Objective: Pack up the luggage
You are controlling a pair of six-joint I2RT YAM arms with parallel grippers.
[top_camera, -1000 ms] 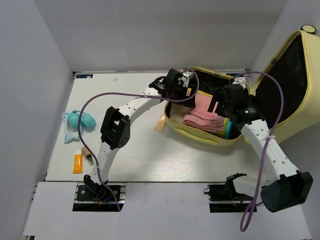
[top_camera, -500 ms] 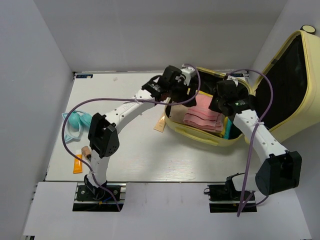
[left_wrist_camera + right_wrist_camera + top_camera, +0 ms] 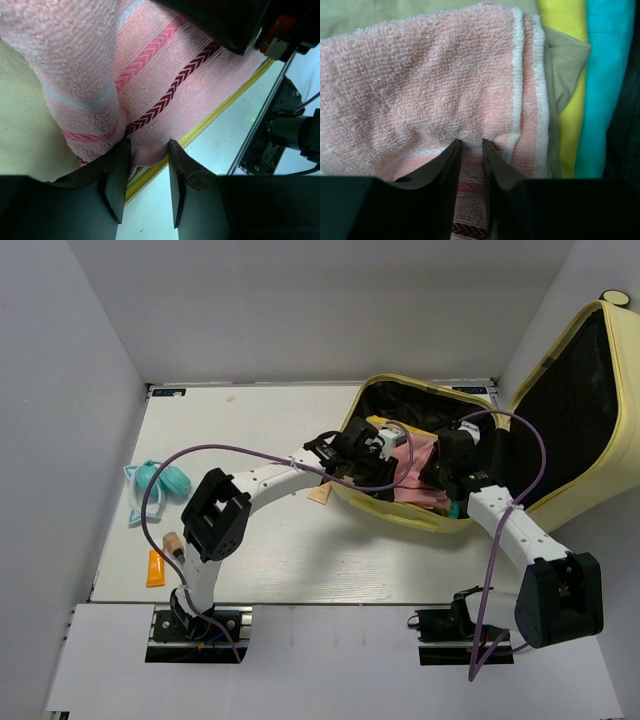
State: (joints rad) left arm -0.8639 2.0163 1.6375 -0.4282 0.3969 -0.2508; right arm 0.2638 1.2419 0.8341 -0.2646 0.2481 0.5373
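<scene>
The luggage (image 3: 398, 510), a pale yellow suitcase, lies open at the table's right with its black-lined lid (image 3: 575, 390) raised. A folded pink towel (image 3: 422, 480) with chevron stripes lies inside it. My left gripper (image 3: 385, 445) reaches in from the left; in the left wrist view this gripper (image 3: 147, 160) pinches the towel's (image 3: 150, 90) edge above the yellow zipper (image 3: 215, 117). My right gripper (image 3: 447, 462) comes in from the right. In its own view the right gripper (image 3: 471, 150) is closed on a fold of the towel (image 3: 420, 75).
Yellow (image 3: 570, 75) and teal (image 3: 607, 75) garments lie beside the towel in the suitcase. On the table's left lie a teal item (image 3: 160, 483), a small brown bottle (image 3: 172, 542) and an orange tube (image 3: 155, 567). A tan scrap (image 3: 320, 493) lies by the suitcase's left wall.
My left gripper moved across to the suitcase's near side and my right gripper came down onto the pink towel, and both closed from wide open onto its folds.
</scene>
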